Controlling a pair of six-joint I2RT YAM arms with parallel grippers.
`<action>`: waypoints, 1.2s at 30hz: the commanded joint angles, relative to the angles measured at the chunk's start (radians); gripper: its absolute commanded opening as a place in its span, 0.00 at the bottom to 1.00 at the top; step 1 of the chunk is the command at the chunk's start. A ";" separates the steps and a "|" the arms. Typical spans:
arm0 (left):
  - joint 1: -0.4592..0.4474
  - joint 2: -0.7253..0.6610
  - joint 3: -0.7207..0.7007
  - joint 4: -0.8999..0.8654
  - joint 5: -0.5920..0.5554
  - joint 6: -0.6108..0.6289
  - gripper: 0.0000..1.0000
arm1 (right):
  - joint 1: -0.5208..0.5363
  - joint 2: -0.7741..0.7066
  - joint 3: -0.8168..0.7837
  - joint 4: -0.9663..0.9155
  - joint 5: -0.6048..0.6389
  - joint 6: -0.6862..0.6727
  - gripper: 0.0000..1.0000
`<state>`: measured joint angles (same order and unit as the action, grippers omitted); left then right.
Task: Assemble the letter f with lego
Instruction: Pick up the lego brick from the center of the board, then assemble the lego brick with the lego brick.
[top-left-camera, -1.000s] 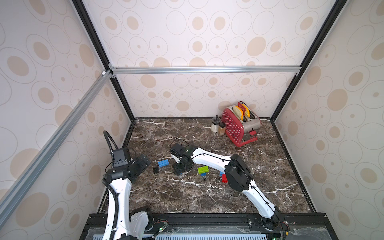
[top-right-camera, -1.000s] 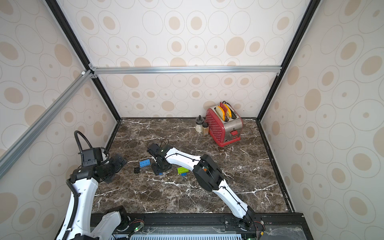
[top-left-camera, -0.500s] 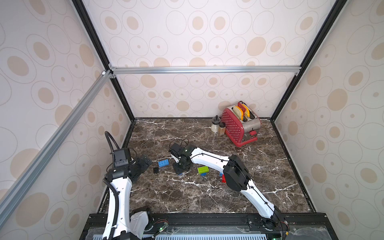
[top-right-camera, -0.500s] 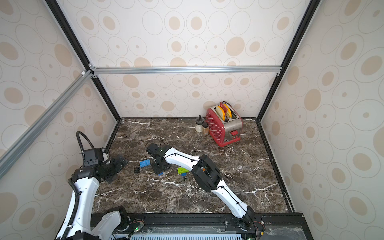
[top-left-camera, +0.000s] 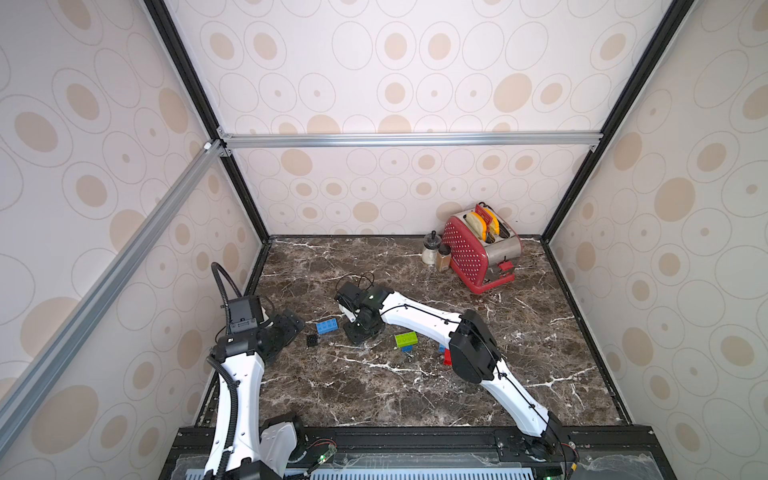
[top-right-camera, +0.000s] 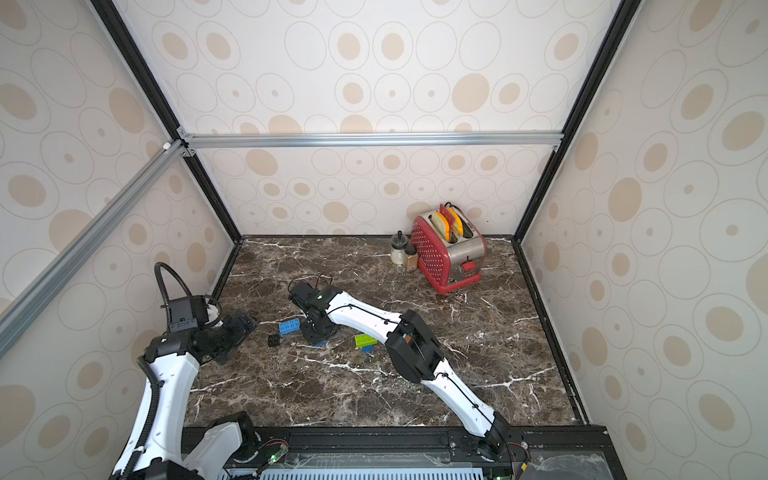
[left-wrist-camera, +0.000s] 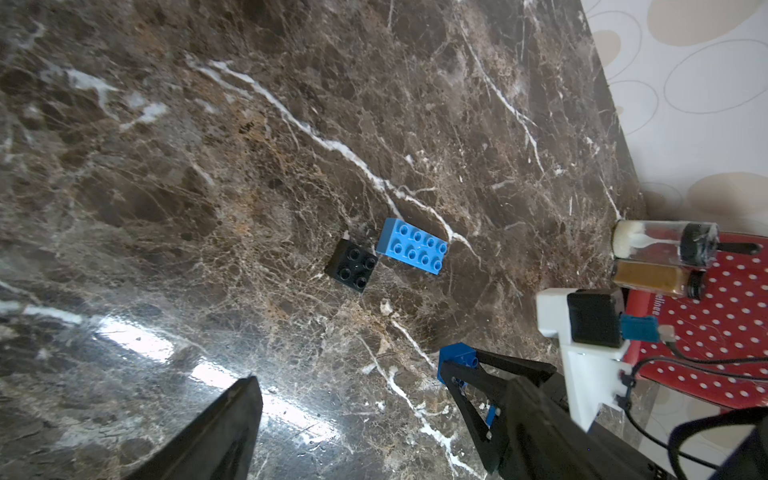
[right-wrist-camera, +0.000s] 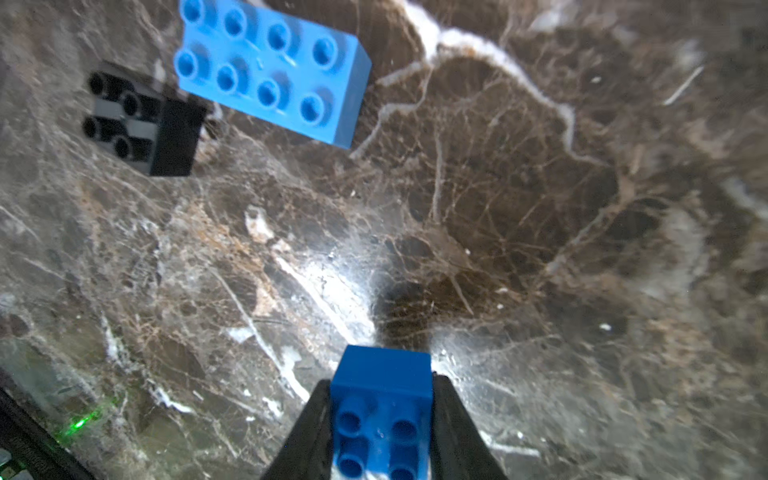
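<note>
**Top views.** In both top views my right gripper (top-left-camera: 359, 332) stood low over the table (top-left-camera: 374, 395), left of its middle. My left gripper (top-left-camera: 291, 328) hung by the left edge, jaws apart and empty. Between them lay the light blue oblong brick (top-left-camera: 327, 326) and the dark square brick (top-left-camera: 312, 340). The lime green brick (top-left-camera: 406, 340) lay apart from these, and the red brick (top-left-camera: 446, 356) was half hidden under my right arm.

**Left wrist view.** The oblong brick and the dark square brick sat corner to corner. I could not tell whether they touched.

**Right wrist view.** My fingers (right-wrist-camera: 320, 403) were clamped on the sides of the dark blue square brick (right-wrist-camera: 380, 374), close above the table.

**Finding.** Some bricks appeared joined. I judged the work under way, with part of the letter left to build.
</note>
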<state>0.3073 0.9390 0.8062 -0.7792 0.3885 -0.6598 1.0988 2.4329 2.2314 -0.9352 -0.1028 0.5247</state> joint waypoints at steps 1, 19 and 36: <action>-0.020 0.001 -0.021 0.067 0.107 0.022 0.91 | -0.026 -0.134 0.018 -0.101 0.043 -0.044 0.33; -0.702 0.262 -0.358 1.018 0.275 -0.375 0.59 | -0.208 -0.707 -0.719 0.035 0.016 0.004 0.34; -0.741 0.588 -0.380 1.433 0.327 -0.367 0.45 | -0.195 -0.634 -0.729 0.074 0.021 0.045 0.31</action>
<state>-0.4274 1.5154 0.4229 0.5213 0.6781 -1.0080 0.8967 1.7714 1.4803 -0.8543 -0.0845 0.5568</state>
